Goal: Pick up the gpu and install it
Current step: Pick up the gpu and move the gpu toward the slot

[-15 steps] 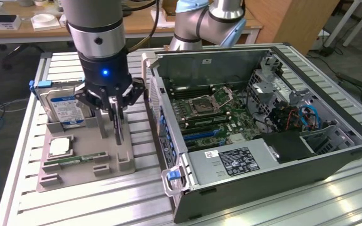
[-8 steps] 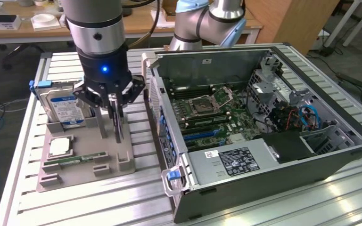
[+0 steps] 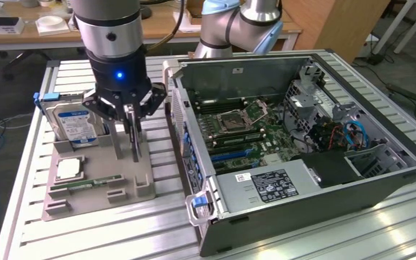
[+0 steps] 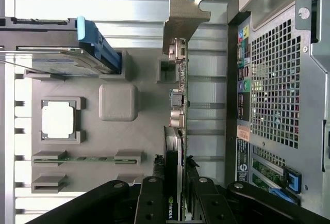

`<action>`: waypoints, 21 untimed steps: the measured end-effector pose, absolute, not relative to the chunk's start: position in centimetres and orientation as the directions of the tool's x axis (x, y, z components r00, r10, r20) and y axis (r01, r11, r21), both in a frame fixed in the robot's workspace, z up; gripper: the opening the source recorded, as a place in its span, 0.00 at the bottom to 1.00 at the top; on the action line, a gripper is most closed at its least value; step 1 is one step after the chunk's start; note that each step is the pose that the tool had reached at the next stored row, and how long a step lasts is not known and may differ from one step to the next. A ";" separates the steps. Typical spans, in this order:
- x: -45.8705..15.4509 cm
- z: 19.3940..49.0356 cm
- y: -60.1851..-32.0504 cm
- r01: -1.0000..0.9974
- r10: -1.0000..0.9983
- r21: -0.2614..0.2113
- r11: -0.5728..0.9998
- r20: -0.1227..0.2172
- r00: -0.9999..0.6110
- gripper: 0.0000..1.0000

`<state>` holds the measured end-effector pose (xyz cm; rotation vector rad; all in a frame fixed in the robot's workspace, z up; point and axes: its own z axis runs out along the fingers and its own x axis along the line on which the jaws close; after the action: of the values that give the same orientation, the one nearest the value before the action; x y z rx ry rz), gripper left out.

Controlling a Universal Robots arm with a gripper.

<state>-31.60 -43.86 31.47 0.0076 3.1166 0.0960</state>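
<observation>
While the tool (image 4: pixel 174 164) clamps it, the gpu (image 4: pixel 178 97) hangs upright above the grey holder (image 4: pixel 118 102) beside the case (image 4: pixel 273 79); an NVIDIA logo (image 4: pixel 170 208) shows on its edge, and the drive (image 3: pixel 74 122) label is unreadable.

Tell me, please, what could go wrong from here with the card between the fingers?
1. The fingers pinch the gpu by its thin edge, so it might tilt or slip when moved.
2. Its metal bracket hangs past the edge of the grey holder and could catch on the case.
3. The computer case stands close beside it; a sideways swing might hit its wall.
</observation>
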 end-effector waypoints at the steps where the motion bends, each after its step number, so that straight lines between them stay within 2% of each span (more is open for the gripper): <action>1: -31.6 31.7 -43.9 0.004 0.006 0.062 0.998 -0.023 -1.000 0.26; 21: -31.6 33.7 -43.9 0.004 0.006 0.068 0.998 -0.023 -1.000 0.26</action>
<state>-31.60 -43.86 33.70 0.0078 3.1161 0.1068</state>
